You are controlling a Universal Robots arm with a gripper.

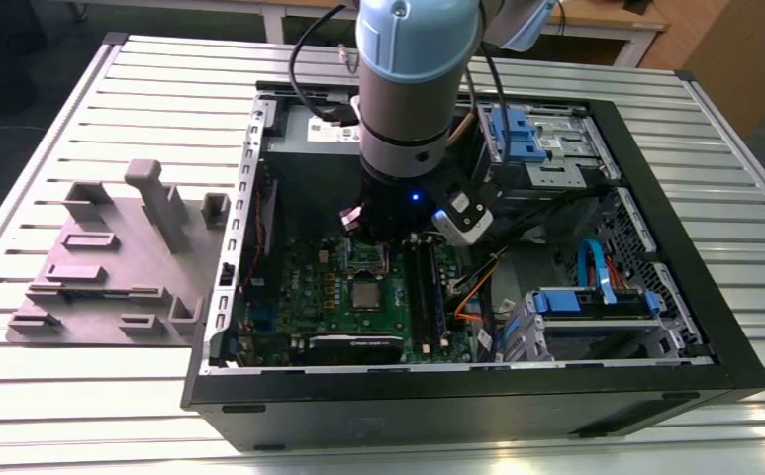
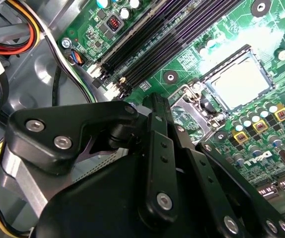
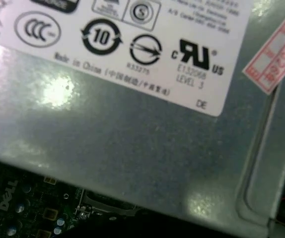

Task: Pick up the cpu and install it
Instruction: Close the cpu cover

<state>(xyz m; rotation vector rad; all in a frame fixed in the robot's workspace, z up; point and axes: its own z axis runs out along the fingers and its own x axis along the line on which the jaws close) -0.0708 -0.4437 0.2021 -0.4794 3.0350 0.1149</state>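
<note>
Fingers: the gripper [image 2: 163, 105] hangs low over the green board [image 1: 296, 292] inside the open computer case [image 1: 488, 401]. Its fingers [image 2: 157, 119] look drawn together, with nothing between them.
Cpu: the cpu [image 2: 239, 79] lies flat on the board, near the fingertips but clear of them.
In between: the socket's open metal cover frame sits just beside the fingertips, between them and the cpu.
Alongside: long black memory slots [image 2: 152, 34] run close past the fingertips.
Wires: orange and yellow wires [image 2: 26, 37] lie well off, by the case wall.
Metal box: a grey metal box [image 3: 132, 144] with a white label stands near the wrist.
Outside the case: a grey plastic rack [image 1: 105, 262] sits on the slatted table [image 1: 39, 129], well apart from the fingers.
</note>
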